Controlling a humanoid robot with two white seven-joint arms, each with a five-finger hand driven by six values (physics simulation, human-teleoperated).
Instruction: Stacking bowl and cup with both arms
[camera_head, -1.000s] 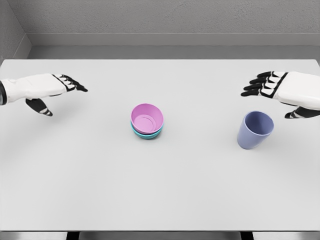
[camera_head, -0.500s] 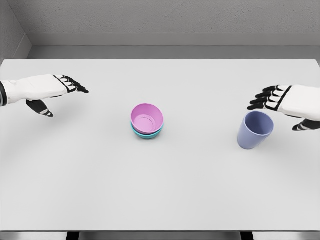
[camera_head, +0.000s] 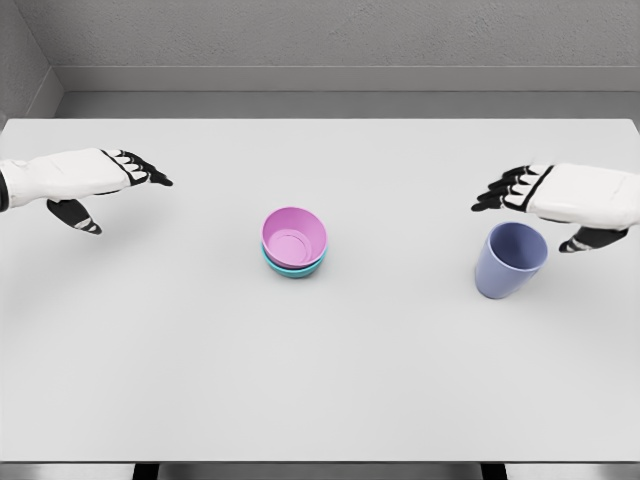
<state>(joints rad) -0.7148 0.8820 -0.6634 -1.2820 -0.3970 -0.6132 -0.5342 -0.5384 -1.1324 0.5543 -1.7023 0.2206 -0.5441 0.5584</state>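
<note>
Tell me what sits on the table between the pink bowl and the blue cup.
Nothing: in the head view, only bare table separates the pink bowl from the blue cup.

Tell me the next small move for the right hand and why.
Probably lower the right hand around the purple cup: the hand hovers open just above its rim, the cup stands free on the table, and the pink bowl already sits in the teal bowl.

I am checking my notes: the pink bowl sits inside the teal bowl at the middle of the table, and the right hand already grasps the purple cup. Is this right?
Not quite. In the head view the right hand is open and hovers just above and behind the purple cup, not grasping it. The pink bowl does sit inside the teal bowl at mid-table.
</note>
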